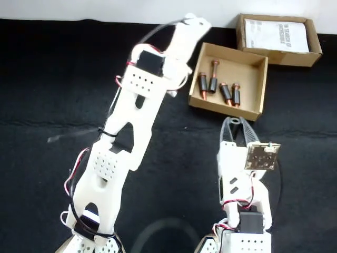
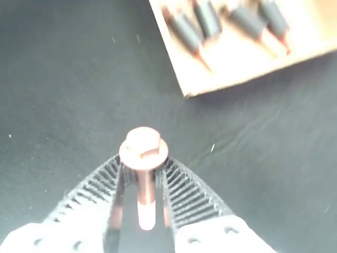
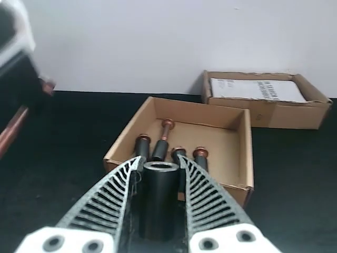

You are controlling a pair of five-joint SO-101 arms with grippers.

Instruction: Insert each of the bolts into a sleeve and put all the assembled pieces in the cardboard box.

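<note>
The left gripper [image 2: 142,167] clenched a bare bolt [image 2: 143,150] beside the cardboard box [image 1: 224,109] near the far edge of the tabletop [image 1: 52,79]. The right gripper [image 3: 159,163] grasped a sleeve [image 3: 158,205], bore outward, presumably ready for mating them.

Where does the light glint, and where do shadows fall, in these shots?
Left wrist view: the copper bolt in the left gripper gleams on its head and shank. Right wrist view: the black sleeve in the right gripper has a pale sheen along its rim. High view: the black cloth shows hardly any shadow; the cardboard box is evenly lit.
</note>
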